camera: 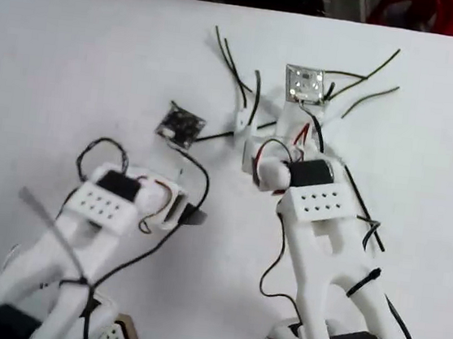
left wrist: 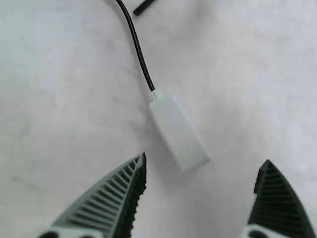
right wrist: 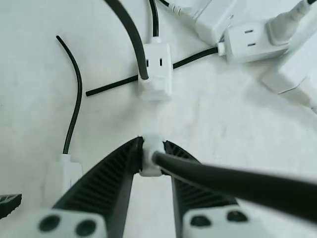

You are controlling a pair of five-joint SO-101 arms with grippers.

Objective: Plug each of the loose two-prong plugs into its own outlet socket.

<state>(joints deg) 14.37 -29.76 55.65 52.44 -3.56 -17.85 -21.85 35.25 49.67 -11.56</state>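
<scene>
Right claw (right wrist: 152, 143): clenched on one white plug (right wrist: 148, 151), thick black cable (right wrist: 233, 183) trailing. Plug is just before socket (right wrist: 155, 69), not touching. Two sockets with visible slots; second socket (right wrist: 245, 42) lies farther off. Left claw (left wrist: 205, 159): released, two fingers spread over table (left wrist: 59, 99). One loose socket (left wrist: 178, 131) on thin wire (left wrist: 136, 44) lies flat, near end between fingertips, touching neither; slots not seen.

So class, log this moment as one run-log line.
left tool: open, above white corded connector | right tool: shut on white plug | two-slot socket: partly occupied, ahead of that plug
</scene>
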